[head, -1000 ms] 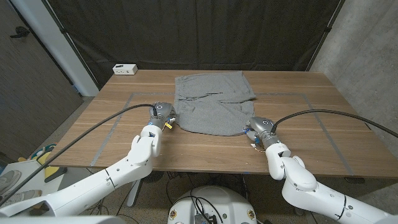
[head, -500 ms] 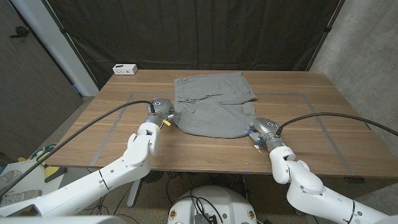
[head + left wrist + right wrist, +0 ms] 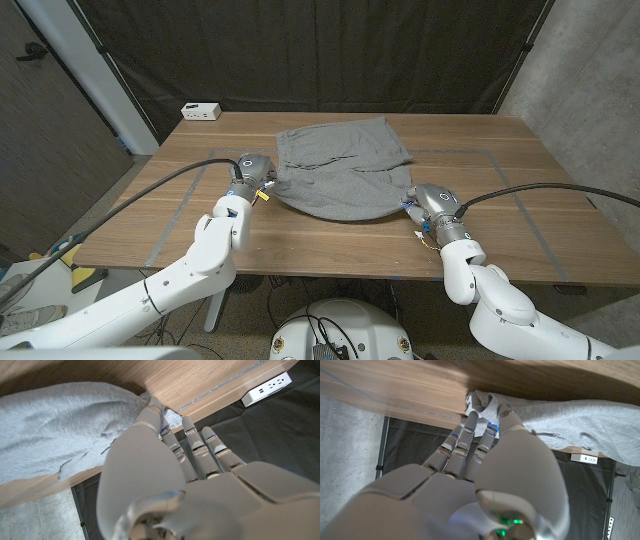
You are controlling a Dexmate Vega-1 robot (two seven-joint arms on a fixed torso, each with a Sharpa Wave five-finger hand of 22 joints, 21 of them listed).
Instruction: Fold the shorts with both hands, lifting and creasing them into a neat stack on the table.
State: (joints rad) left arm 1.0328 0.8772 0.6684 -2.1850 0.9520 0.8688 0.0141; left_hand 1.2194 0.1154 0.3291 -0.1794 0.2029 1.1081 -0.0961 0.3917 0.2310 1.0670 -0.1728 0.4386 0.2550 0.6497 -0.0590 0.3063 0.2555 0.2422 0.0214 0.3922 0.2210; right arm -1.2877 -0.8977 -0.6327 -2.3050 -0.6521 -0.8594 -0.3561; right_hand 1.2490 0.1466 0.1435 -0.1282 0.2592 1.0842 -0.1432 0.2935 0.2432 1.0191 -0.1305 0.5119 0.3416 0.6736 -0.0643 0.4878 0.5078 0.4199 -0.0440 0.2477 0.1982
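- Since the earlier frame both hands have lifted the near hem higher above the table.
- Left hand [image 3: 247, 177] and right hand [image 3: 428, 203] each pinch a corner of the grey fabric shorts [image 3: 340, 165], mid-table.
- An uneven lift could skew the crease.
- A white power strip [image 3: 201, 111] sits at the far left corner.

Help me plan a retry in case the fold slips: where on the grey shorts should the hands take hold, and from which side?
Grip the two near corners of the shorts, where the left hand and right hand hold them. Come from the robot's side: that edge spans both hands, so it lifts evenly.
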